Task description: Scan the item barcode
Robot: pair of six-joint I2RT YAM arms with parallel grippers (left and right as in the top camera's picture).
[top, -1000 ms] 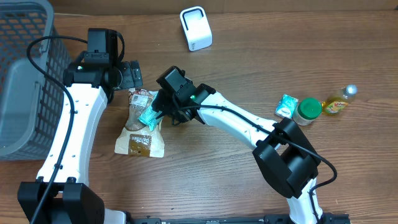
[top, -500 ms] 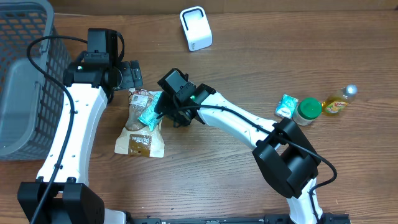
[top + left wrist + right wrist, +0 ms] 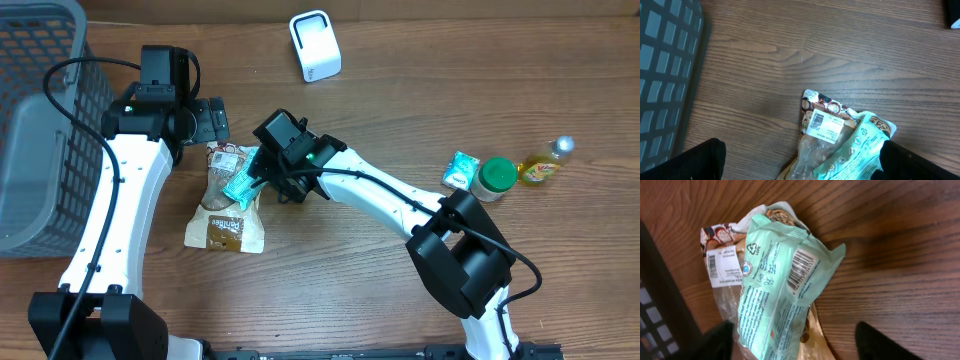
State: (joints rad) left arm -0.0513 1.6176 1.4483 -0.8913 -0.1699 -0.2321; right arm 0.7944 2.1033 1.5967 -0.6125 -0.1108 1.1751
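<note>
From overhead, the mint-green packet (image 3: pixel 238 186) lies across a brown snack bag (image 3: pixel 226 215) on the wooden table (image 3: pixel 400 100). The right gripper (image 3: pixel 256 178) is directly over it, the left gripper (image 3: pixel 212 122) is just past the bag's top, and the white scanner (image 3: pixel 315 45) is well apart. In the left wrist view, the fingers (image 3: pixel 705 160) are spread wide with nothing gripped. In the right wrist view, the jaws stand wider than the packet, with its barcode (image 3: pixel 801 269) facing up.

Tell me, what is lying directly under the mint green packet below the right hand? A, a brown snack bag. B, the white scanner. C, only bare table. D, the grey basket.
A: the mint green packet lies barcode up across the brown snack bag, seen in both the overhead and right wrist views.
</note>
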